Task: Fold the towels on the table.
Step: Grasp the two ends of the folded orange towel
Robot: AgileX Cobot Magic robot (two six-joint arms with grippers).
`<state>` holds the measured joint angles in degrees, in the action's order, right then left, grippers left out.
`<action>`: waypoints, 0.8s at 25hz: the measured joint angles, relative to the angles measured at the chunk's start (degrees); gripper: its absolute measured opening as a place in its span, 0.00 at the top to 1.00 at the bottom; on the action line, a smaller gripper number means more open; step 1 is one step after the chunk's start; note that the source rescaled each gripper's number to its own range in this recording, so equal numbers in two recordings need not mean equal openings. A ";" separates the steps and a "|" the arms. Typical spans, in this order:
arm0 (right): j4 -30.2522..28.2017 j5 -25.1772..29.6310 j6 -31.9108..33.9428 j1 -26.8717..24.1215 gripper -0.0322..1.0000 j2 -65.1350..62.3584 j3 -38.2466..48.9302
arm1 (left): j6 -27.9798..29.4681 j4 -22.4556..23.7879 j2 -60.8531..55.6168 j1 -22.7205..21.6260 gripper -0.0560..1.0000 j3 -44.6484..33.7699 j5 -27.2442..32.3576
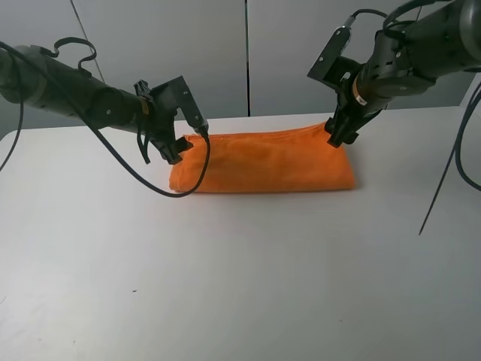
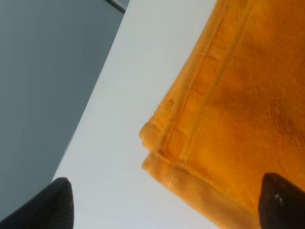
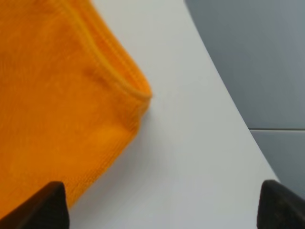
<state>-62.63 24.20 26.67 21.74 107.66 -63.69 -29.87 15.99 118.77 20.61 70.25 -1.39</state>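
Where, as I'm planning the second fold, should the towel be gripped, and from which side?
On the towel, probably the left short end, at the corner where two hemmed layers lie stacked: pinch both together, coming in low from the left with the open left hand. It lies flat on the table, so the hand must slip under the edge.

A plain grey wall point(image 1: 301, 45) of flat panels stands behind the white matte tabletop point(image 1: 240, 286), split by a thin dark vertical seam point(image 1: 246, 60). The light is soft and even, casting only faint shadows. A horizontal line point(image 3: 281, 129) in the right wrist view is the same seam, seen at a tilt.
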 joint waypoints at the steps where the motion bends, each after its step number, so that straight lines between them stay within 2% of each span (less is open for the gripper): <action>1: 1.82 0.27 1.46 -0.10 0.14 -0.76 -0.13 | 2.30 -1.48 -0.48 0.00 0.01 0.11 2.33; 3: 9.45 1.64 1.26 -0.38 0.14 -1.33 -1.11 | 8.10 -5.24 -0.89 -0.12 0.01 1.03 8.07; 4: 14.24 2.14 -1.22 -0.91 0.12 -1.33 -2.04 | 11.94 -6.58 -0.93 -0.23 0.01 1.91 11.49; 7: 35.39 5.53 -14.30 -3.35 0.03 -1.33 -5.18 | 20.97 -9.52 -0.93 -0.73 0.01 4.52 20.13; 10: 53.07 10.42 -26.18 -5.99 0.00 -0.98 -8.94 | 27.47 -9.93 -0.93 -1.44 0.01 7.44 27.17; 12: 60.48 13.57 -30.54 -7.56 0.00 -0.20 -11.77 | 31.93 -10.23 -0.61 -2.14 0.01 9.54 30.39; 15: 66.69 18.03 -33.60 -9.47 0.00 2.20 -14.92 | 35.07 -11.75 1.15 -3.20 0.00 12.45 33.50; 20: 76.51 22.02 -38.56 -11.65 0.00 6.17 -16.85 | 31.11 -20.23 5.45 -3.56 0.00 17.26 38.11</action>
<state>13.89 46.22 -11.89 10.10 113.82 -80.54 1.25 -4.25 124.22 17.05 87.51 36.72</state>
